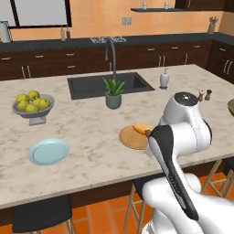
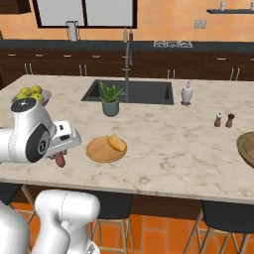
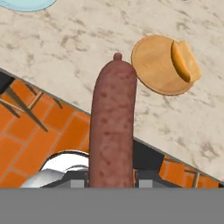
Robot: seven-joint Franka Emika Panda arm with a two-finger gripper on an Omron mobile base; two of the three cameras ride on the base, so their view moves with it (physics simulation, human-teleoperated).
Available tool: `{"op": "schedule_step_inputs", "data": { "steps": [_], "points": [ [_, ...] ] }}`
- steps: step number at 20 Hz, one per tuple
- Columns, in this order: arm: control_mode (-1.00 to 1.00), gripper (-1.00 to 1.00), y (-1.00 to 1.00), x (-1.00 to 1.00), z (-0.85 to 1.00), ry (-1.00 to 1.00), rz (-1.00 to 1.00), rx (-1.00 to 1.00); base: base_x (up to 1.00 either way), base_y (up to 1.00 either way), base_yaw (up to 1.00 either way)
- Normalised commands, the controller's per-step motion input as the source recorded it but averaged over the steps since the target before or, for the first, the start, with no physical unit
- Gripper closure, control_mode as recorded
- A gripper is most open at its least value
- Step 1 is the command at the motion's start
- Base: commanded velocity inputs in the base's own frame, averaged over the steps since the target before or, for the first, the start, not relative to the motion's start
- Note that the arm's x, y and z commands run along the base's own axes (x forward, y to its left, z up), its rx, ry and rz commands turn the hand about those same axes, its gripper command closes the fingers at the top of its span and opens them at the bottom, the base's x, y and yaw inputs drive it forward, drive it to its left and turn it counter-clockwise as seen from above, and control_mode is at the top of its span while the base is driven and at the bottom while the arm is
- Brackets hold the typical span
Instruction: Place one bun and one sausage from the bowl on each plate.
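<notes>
Gripper point(image 3: 111, 186) clamped on a reddish-brown sausage point(image 3: 112, 127), held by one end so it sticks out along the fingers; in the right base view the sausage point(image 2: 59, 159) hangs from the hand just off the near edge of the counter point(image 2: 168, 149), left of the wooden plate; hand is above the counter's near edge, orange floor tiles showing under it in the hand view.

Tan wooden plate point(image 1: 132, 137) sits near the near edge of the counter, about mid-length; one bun point(image 1: 141, 129) lies on it, toward its right side in the left base view; same plate point(image 2: 105, 149) and bun point(image 2: 116, 143) in the right base view; in the hand view plate point(image 3: 155, 70) with bun point(image 3: 186, 61) on its far rim side, sausage tip just short of the plate.

Pale blue plate point(image 1: 48, 151) near the near-left part of the counter, well apart from the wooden one, nothing on it.

Olive-brown bowl point(image 2: 247, 148) at the right edge of the counter, only partly in frame; contents cannot be told.

Grey bowl of yellow-green fruit point(image 1: 33, 106) toward the left end; potted plant point(image 1: 113, 93) just in front of the sink point(image 1: 109, 84); white soap bottle point(image 1: 164, 78) right of the sink; salt and pepper shakers point(image 2: 223, 120) toward the right end.
</notes>
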Motion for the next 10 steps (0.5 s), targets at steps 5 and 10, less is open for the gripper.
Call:
{"op": "schedule_step_inputs", "data": {
  "steps": [5, 10],
  "points": [
    [-1.0, 1.0, -0.01, 1.0, -0.27, -0.01, 0.0, -0.01, 0.0, 0.0, 0.0],
    [-1.0, 1.0, -0.02, 1.0, -0.52, 0.0, 0.0, 0.0, 0.0, 0.0, 0.0]
  ]
}}
